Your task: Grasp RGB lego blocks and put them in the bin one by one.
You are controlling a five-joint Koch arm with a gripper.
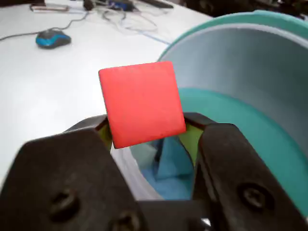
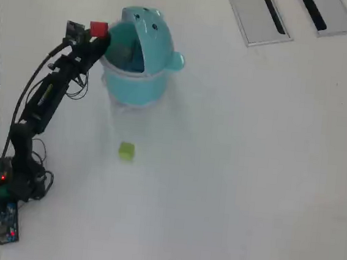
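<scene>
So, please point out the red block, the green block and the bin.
red block (image 1: 142, 103), wrist view, middle of its red face.
green block (image 2: 126, 151), overhead view, its top.
bin (image 2: 142, 85), overhead view, its outer wall.

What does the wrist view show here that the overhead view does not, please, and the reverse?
Only the wrist view shows a blue mouse and cables at the table's far edge, something blue lying inside the bin, and the jaws pressed against the red block's sides. Only the overhead view shows the yellow-green block lying on the table, the two grey slotted panels, the whole arm and the bin's lid with two dark dots. Both show the tool holding the red block at the rim of the teal bin.
</scene>
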